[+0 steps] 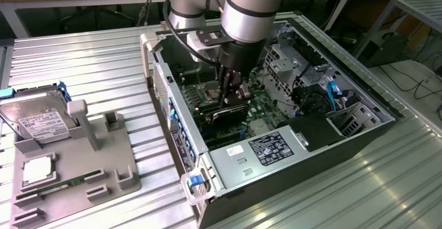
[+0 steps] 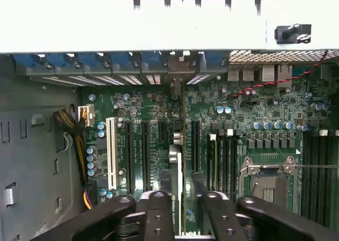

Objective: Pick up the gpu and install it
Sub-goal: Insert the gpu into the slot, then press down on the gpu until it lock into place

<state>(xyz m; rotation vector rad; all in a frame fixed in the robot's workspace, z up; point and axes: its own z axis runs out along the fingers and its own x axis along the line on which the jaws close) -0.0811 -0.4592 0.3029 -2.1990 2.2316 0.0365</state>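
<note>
**Reader:** What lies nearest the wrist camera?

**Arm:** My gripper (image 2: 183, 201), low inside the open case (image 1: 276, 182). It sits astride the gpu (image 2: 177, 169), which I see edge-on. The card stands upright over the long black slots in the middle of the motherboard (image 2: 265, 108). I cannot tell whether I am clamped on it or only flanking it. I also cannot tell whether its lower edge is in a slot or just above one.

**Reader:** Where does the exterior view place the card?

**Arm:** It shows the gpu (image 1: 228, 116) as a dark slab directly under my gripper (image 1: 233, 98), down among the boards.

**Reader:** What could go wrong close in?

**Arm:** I judge tilt to be the main hazard. If the card leans, its contact edge could land on a slot wall rather than in the groove. Pressing down could then bend the card or slide it in my hold.

**Reader:** And a little further out?

**Arm:** The white slot (image 2: 110, 153) and the black slots beside it run parallel and close together. A small sideways error could put the card in the wrong one. The cpu socket (image 2: 270, 185) lies near on the other side.

**Reader:** Further again?

**Arm:** The card's far end points at the row of blue latches (image 2: 132, 61) on the rear wall. Its metal bracket could catch there and hold that end high.

**Reader:** And outside the case?

**Arm:** The grey fixture (image 1: 103, 161) holds the hard drive (image 1: 41, 120) and the memory stick (image 1: 62, 184), well apart from this work.
</note>
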